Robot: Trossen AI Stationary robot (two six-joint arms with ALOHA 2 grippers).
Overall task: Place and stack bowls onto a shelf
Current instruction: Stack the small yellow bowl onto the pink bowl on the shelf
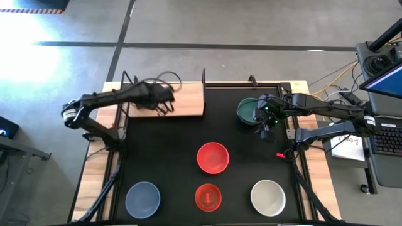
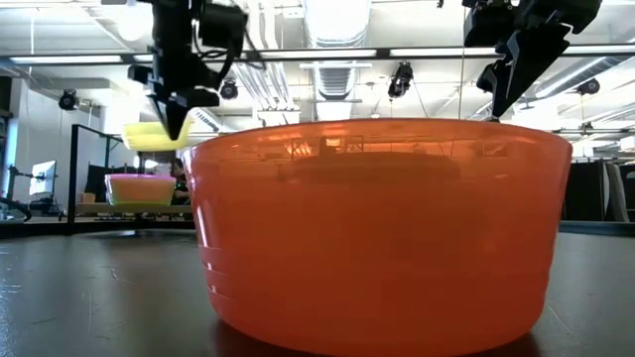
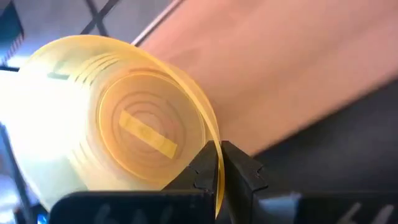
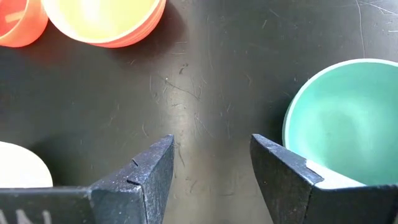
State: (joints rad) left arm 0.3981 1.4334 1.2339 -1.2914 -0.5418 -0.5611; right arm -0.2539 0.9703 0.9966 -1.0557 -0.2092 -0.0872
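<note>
we see the left gripper (image 3: 219,163) clenched on the thin rim of a translucent yellow plastic bowl (image 3: 124,124), holding it in the air over the pale wooden shelf board (image 1: 188,100) at the back left of the table. the bowl hangs tilted from only one edge, so we think it can swing or slip out if the arm moves fast. on the shelf there is already a small stack, a magenta bowl on a green bowl (image 2: 139,188); if the yellow bowl comes down off centre, it can push this stack or rest crooked on it. the thin black posts of the shelf are near, and we judge the bowl or the fingers can hit them.

the right gripper (image 4: 211,168) is released, with its jaws wide, above the black mat (image 1: 163,157) just beside a round teal bowl (image 4: 348,118). it holds nothing.

on the mat lie a red bowl (image 1: 213,157), a small orange-red bowl (image 1: 208,197), a grey-blue bowl (image 1: 142,199) and a white bowl (image 1: 268,197), well apart. the mat shows fine scratches. around the table is a grey concrete floor; behind it is a large room with ceiling lights and pipes.
</note>
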